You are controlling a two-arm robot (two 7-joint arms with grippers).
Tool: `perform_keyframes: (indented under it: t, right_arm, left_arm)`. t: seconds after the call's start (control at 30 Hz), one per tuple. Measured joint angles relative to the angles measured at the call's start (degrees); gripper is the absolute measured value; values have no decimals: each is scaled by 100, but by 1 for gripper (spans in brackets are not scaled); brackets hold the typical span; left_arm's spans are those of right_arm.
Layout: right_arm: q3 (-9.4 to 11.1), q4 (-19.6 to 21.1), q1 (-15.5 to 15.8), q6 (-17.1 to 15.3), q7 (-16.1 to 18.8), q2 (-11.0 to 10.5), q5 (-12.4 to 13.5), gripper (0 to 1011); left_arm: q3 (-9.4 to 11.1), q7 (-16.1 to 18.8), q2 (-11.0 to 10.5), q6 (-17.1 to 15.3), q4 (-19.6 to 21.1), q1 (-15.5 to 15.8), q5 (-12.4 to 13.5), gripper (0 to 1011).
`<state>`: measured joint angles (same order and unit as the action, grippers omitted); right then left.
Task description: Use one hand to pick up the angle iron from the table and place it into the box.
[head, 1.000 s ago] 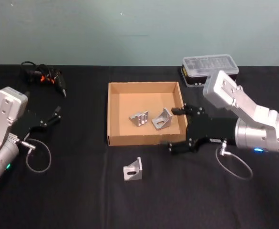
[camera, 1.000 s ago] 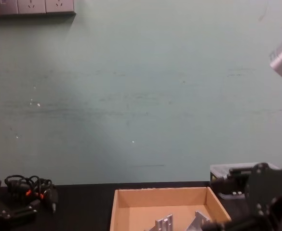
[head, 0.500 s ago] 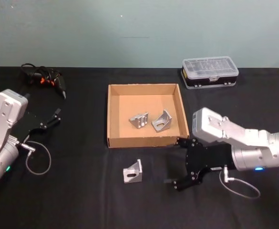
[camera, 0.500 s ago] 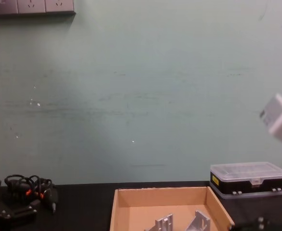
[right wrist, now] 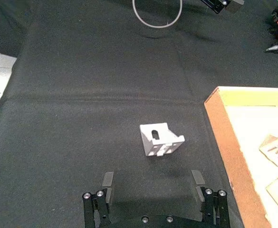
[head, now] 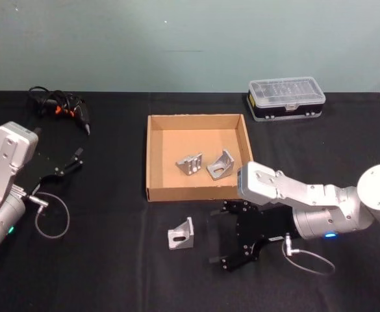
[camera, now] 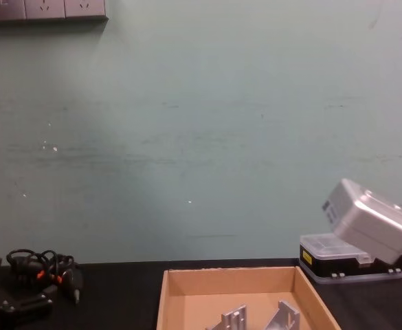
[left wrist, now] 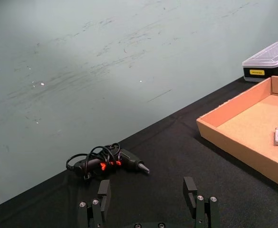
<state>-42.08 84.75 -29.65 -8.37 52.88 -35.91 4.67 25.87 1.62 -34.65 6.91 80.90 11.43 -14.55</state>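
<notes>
Black counter, tan box mid-frame in head view, R end effector lower centre, wide open, empty, L end effector far left, open, empty, 2 brackets in box, angle iron on counter below box's front wall, left of R end effector, apart.

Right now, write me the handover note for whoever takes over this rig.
Right tool: open, empty, in front of the box, its opening facing the loose angle iron and not touching it.
Left tool: open, empty, parked at the left side of the table.
Box: holds two other angle irons, one beside the other.
Done: those two are in.
Left: close on the loose angle iron, lift it, place it in the box.
</notes>
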Motion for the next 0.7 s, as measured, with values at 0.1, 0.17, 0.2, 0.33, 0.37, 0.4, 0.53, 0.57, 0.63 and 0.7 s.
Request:
perform_keyframes:
  t: [0.1,0.17,0.2,0.33,0.37,0.4,0.53,0.57,0.63,0.7]
  right_arm:
    - [-53,-65,-60,0,-2,50,1,1004]
    - [-102,-128,-109,7,-2,94,10,1004]
    - [-118,-148,-121,11,-2,108,14,1004]
    - [-206,-271,-191,45,-15,185,47,1004]
    - [-206,-271,-191,45,-15,185,47,1004]
    - [-224,-316,-211,56,-31,210,71,1004]
    - [-267,-437,-268,81,-73,278,120,1004]
    - [-274,-457,-280,85,-88,292,128,1004]
    - [-301,-519,-315,101,-108,332,162,1004]
    - [-332,-588,-354,112,-135,371,184,1004]
  left_arm:
    - [-1,0,0,0,0,0,0,1000]
    - [0,0,0,0,0,0,0,1000]
    - [-1,0,0,0,0,0,0,1000]
    - [0,0,0,0,0,0,0,1000]
    - [0,0,0,0,0,0,0,1000]
    - [-1,0,0,0,0,0,0,1000]
    - [-1,0,0,0,0,0,0,1000]
    - [-1,0,0,0,0,0,0,1000]
    - [0,0,0,0,0,0,0,1000]
    - [0,0,0,0,0,0,0,1000]
